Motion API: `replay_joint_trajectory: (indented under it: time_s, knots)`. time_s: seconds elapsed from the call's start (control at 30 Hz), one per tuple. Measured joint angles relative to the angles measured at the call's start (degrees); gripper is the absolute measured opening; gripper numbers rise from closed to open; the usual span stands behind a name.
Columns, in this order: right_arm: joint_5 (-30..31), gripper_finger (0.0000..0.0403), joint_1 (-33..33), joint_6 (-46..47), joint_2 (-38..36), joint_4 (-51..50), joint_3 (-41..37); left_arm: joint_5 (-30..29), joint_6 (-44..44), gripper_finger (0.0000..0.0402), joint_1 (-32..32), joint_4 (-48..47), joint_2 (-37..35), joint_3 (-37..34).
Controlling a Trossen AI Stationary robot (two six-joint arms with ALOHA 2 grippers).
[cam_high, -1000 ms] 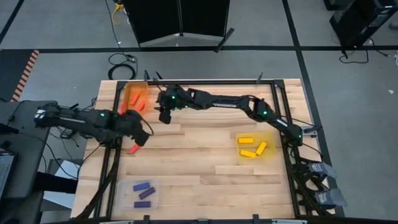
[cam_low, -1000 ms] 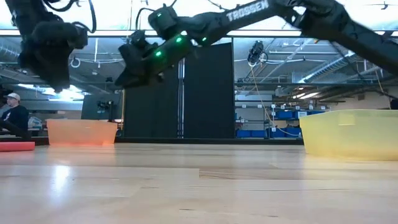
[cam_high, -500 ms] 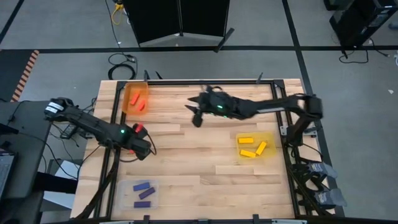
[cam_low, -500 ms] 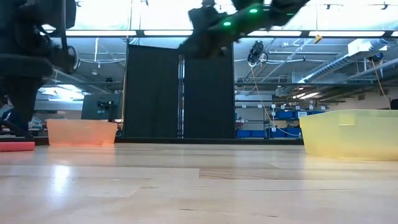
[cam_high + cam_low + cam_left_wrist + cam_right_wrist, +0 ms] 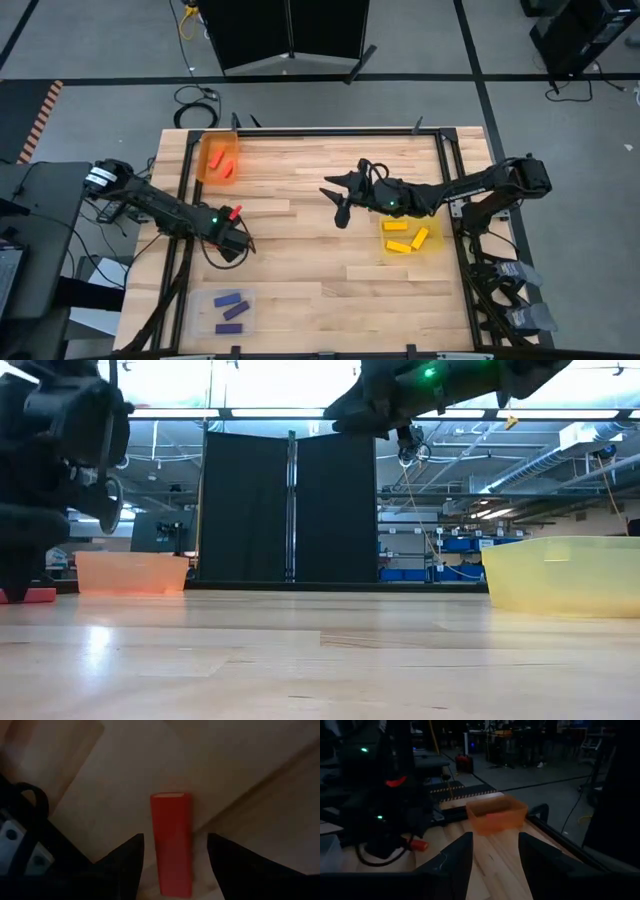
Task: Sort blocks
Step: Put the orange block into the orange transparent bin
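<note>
One red block (image 5: 171,847) lies flat on the wooden table near its left edge. My left gripper (image 5: 239,245) points down over it, open, one finger on each side of the block with a gap to both. In the low view the red block (image 5: 30,596) shows beside that gripper's dark fingers. My right gripper (image 5: 336,201) hovers open and holding nothing above the table's middle, pointing toward the left edge. Two red blocks lie in the orange tray (image 5: 207,160), three yellow blocks in the yellow tray (image 5: 432,247), three purple blocks in the clear tray (image 5: 203,312).
The orange tray stands at the far left corner, the yellow tray by the right edge, the clear tray at the near left. Bare wood lies between them. A black frame (image 5: 330,131) runs along the table's far edge. A person sits far off in the room.
My left gripper has come down toward the near edge and tipped to point down, so the red block now lies between its fingers. My right gripper has drawn back from the orange tray toward the table's right, staying high above the wood.
</note>
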Motion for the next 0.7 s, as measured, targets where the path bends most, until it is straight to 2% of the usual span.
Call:
replay_joint_trajectory:
  time_s: [0.3,0.4,0.57,0.7]
  knots:
    - [0.3,0.0168,1.8,0.0,0.7,0.3,0.1,2.2,1.5,0.021,1.1,5.8,-0.3,-4.2]
    - [0.3,0.0168,2.3,0.0,0.7,0.6,0.1,1.9,2.1,0.0177,1.1,6.6,-0.4,-4.2]
    - [0.3,0.0168,2.7,-0.1,0.7,1.2,0.1,0.8,2.3,0.0095,1.0,7.1,-0.4,-4.1]
    - [0.3,0.0168,2.7,-0.1,0.7,1.6,0.1,-1.5,2.3,0.0096,1.0,6.8,-0.6,-3.8]
